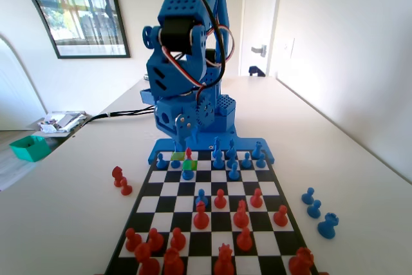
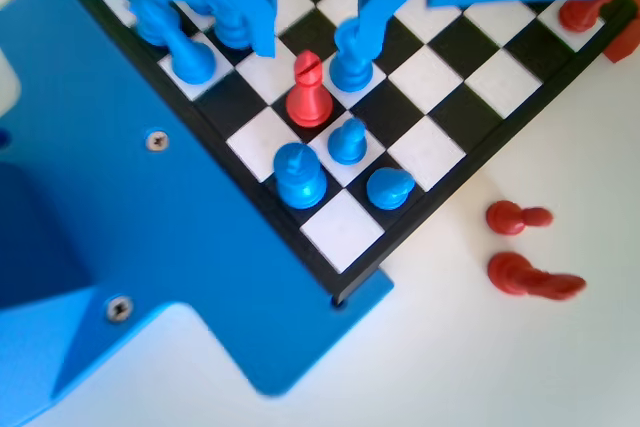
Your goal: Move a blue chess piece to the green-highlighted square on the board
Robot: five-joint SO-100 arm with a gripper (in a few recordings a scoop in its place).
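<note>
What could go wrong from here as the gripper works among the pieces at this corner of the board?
1. The open gripper brackets the red piece, so closing could seize it rather than a blue one.
2. In the wrist view its right-hand jaw hangs right beside a blue piece; a sideways move may topple it.
3. More blue pieces crowd close by near the board edge, so one could be knocked off.

Hand (image 2: 315,22) over board (image 2: 470,152) corner; two upright pcs (image 2: 525,247) on table beside.
</note>
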